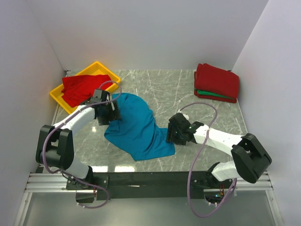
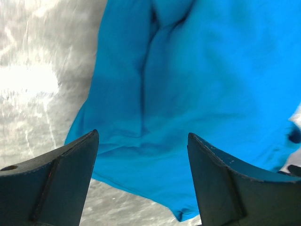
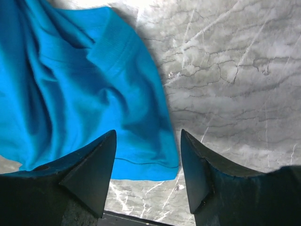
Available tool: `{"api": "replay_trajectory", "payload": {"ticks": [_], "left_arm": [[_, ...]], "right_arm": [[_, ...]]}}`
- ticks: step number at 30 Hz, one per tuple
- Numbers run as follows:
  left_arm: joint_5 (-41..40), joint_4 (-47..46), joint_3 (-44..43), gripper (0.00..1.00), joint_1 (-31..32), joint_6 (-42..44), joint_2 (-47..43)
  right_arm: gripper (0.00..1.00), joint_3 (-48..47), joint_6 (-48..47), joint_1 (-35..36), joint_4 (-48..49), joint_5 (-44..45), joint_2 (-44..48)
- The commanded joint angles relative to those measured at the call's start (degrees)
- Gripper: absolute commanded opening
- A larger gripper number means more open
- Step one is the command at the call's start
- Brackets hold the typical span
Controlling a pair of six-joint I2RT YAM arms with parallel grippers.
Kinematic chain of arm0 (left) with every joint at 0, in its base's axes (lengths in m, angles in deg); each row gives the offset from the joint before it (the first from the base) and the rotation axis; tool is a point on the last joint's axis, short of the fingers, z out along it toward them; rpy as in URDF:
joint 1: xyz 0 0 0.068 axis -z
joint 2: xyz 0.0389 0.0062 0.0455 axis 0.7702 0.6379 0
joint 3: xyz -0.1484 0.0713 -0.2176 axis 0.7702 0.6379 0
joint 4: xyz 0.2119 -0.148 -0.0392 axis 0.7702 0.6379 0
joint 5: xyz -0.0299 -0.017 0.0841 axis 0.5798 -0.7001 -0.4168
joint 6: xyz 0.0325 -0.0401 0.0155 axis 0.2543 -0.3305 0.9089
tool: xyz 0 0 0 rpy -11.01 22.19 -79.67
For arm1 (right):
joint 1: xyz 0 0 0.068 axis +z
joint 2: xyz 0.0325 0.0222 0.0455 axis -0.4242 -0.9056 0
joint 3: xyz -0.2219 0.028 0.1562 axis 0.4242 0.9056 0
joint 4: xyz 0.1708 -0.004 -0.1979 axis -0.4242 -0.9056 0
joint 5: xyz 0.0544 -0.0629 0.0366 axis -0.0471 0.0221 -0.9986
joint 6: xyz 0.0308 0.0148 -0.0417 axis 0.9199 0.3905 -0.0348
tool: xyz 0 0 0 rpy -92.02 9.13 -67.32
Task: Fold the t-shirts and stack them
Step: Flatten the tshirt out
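Both wide open and empty, left pincer (image 2: 142,135) and right pincer (image 3: 148,133) hover over the teal-blue t-shirt (image 1: 138,129).

Grey marble tabletop (image 1: 169,87) — pale veins, glare patches, plain white walls (image 1: 141,28) on three sides, aluminium rail (image 1: 49,181) at near edge

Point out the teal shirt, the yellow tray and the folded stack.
teal-blue t-shirt (image 1: 138,129), top view, middle of cloth
yellow tray (image 1: 97,66), top view, far corner
folded stack (image 1: 217,81), top view, top red shirt
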Motion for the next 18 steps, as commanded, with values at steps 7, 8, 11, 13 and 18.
{"api": "replay_trajectory", "payload": {"ticks": [7, 8, 11, 13, 18], "left_arm": [[-1.4, -2.0, 1.7, 0.81, 0.1, 2.2, 1.5], [-1.2, -2.0, 1.6, 0.81, 0.1, 2.2, 1.8], [-1.2, -2.5, 1.6, 0.8, 0.1, 2.0, 3.4], [-1.3, -2.6, 1.6, 0.79, 0.1, 1.9, 4.4], [-0.5, -3.9, 2.3, 0.69, 0.2, 1.5, 6.0]], "right_arm": [[0.59, -2.4, -0.5, 0.4, 1.3, -1.7, -3.5], [0.55, -2.4, -0.6, 0.5, 1.6, -2.3, -3.9], [0.49, -2.7, -1.0, 0.5, 1.9, -2.9, -5.3], [0.47, -2.9, -1.2, 0.4, 2.1, -3.4, -6.1], [0.33, -3.1, -2.0, 0.4, 2.7, -4.7, -6.9]]}}
